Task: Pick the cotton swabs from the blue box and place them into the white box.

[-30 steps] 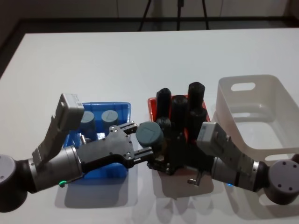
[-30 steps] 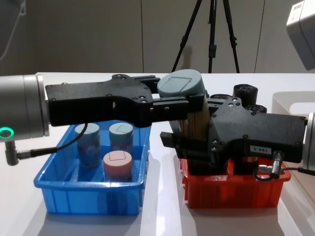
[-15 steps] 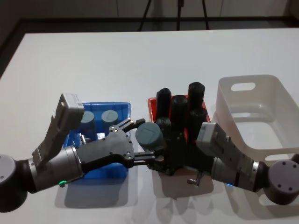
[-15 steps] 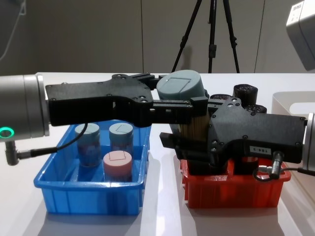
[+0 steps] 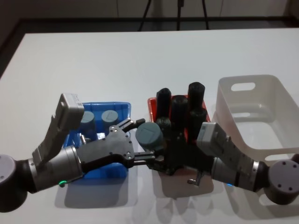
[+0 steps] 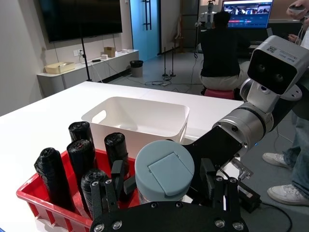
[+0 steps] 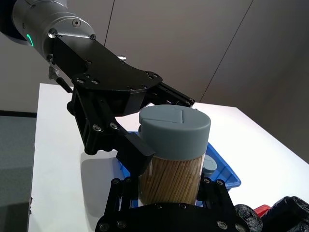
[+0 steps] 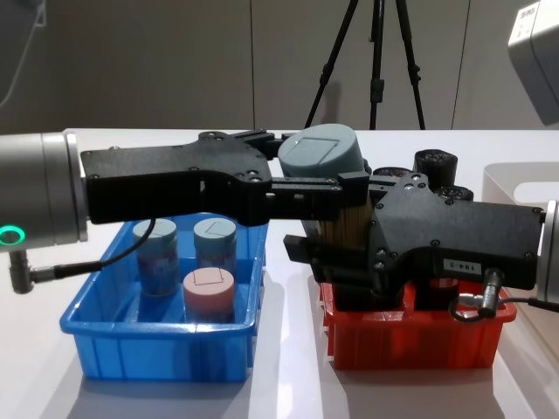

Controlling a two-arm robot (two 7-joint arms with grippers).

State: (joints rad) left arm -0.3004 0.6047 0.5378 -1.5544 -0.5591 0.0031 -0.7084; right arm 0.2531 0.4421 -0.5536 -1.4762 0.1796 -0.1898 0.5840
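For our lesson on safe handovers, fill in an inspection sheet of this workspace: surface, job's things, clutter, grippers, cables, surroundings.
Surface: white table, carrying three bins in a row.
Job's things: one cotton swab tub is in the air near the red bin's left edge. Three more tubs stand in the blue box. The white box is at the right, nothing seen inside.
Clutter: red bin of black cylinders, between the two boxes.
Grippers: right gripper shut on the held tub's lower body. Left gripper open on either side of its upper part.
Cables: short cable at the left wrist.
Surroundings: tripod behind the table.
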